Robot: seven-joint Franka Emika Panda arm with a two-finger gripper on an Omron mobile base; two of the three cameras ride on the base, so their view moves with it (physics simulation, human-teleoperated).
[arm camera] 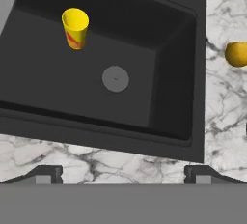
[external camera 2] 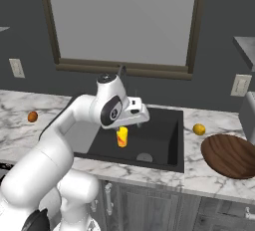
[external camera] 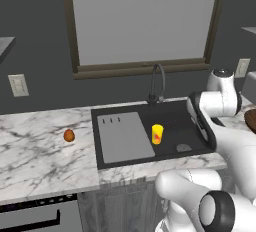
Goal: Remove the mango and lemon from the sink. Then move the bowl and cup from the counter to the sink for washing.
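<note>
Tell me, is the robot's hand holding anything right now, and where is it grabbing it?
Nothing. The gripper is open and empty above the sink; the cup stands alone in the basin.

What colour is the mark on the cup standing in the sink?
Red-orange, on the yellow cup standing in the black sink; the hand view shows it best.

Only the cup (arm camera: 75,27) and faucet (external camera: 158,83) obstruct the sink (arm camera: 169,97).

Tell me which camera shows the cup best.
The hand view: the cup stands upright in the sink, unobstructed. The left base view shows it smaller; in the right base view the arm partly covers it.
</note>
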